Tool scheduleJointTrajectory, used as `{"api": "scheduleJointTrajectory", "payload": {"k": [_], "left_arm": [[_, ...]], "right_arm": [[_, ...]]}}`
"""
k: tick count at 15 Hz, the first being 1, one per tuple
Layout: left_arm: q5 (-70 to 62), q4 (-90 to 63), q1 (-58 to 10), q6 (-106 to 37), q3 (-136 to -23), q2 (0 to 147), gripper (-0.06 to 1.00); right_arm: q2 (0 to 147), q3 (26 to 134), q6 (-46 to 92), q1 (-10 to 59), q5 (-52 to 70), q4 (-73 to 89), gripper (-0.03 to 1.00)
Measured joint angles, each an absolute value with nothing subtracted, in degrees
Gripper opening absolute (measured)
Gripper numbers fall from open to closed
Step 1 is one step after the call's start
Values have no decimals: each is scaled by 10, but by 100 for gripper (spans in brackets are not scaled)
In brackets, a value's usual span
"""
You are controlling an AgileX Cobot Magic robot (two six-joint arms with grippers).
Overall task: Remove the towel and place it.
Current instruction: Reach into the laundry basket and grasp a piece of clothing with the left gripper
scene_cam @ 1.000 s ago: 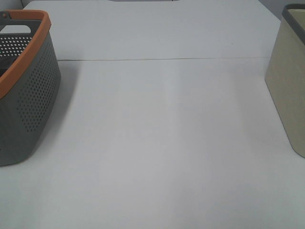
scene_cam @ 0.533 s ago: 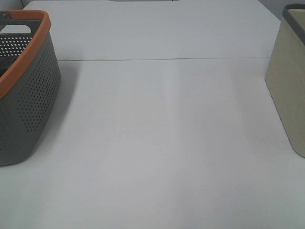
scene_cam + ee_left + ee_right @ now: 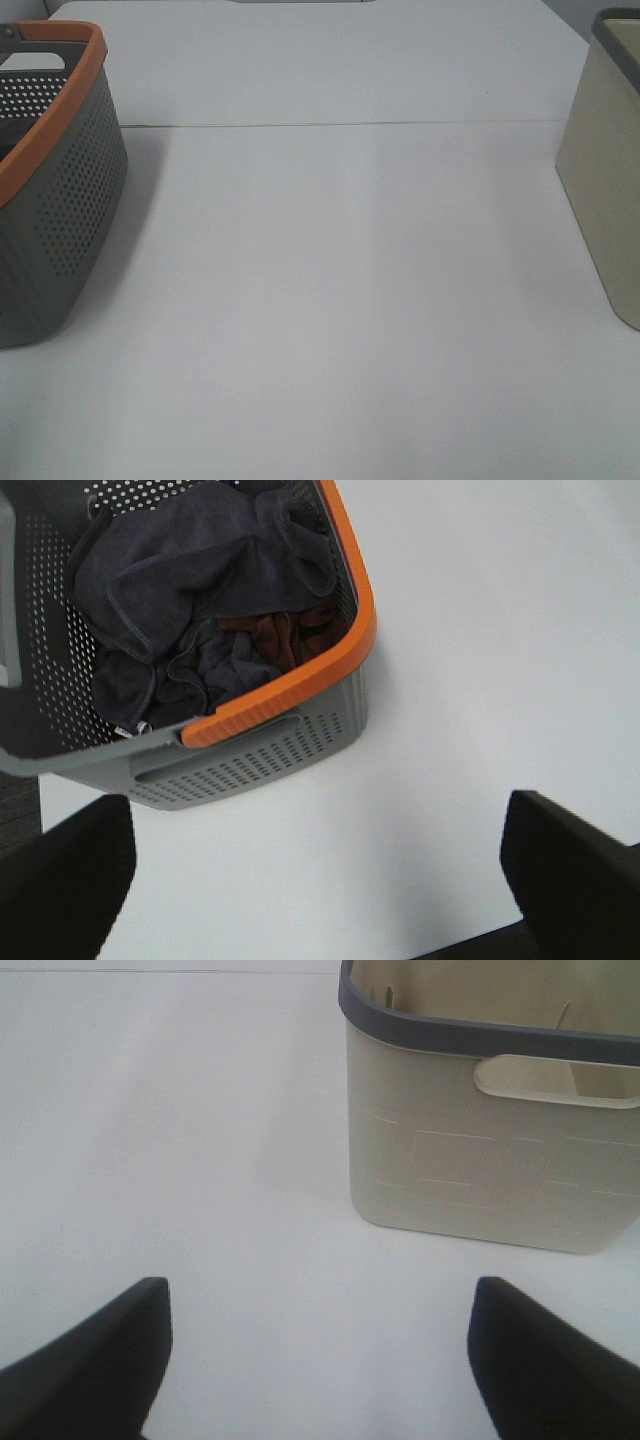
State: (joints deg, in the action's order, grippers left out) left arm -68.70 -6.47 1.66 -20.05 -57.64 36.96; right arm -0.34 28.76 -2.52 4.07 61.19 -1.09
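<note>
The dark navy-grey towel point(image 3: 190, 575) lies crumpled inside a grey perforated basket with an orange rim point(image 3: 290, 695), over a rust-brown cloth point(image 3: 290, 635). The basket also shows at the left edge of the exterior view point(image 3: 60, 180); the towel is hidden there. My left gripper point(image 3: 320, 880) is open and empty, above the table just outside the basket. My right gripper point(image 3: 320, 1350) is open and empty above the table, short of a beige bin with a dark grey rim point(image 3: 490, 1140). Neither gripper shows in the exterior view.
The beige bin stands at the right edge of the exterior view point(image 3: 610, 170). A white table point(image 3: 350, 280) with a thin seam across it lies between the basket and the bin.
</note>
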Motion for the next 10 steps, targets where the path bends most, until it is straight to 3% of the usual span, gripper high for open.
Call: {"api": "scheduleJointTrajectory", "payload": {"k": [4,10], "left_arm": [[-696,-65,17,-347,-749,630,93],[-695,-49,21,-571,-870,848,93]], "right_arm": [[-3,288,-25,41,612,-11,73],[-3,288,-25,41,612,-11,73]]}}
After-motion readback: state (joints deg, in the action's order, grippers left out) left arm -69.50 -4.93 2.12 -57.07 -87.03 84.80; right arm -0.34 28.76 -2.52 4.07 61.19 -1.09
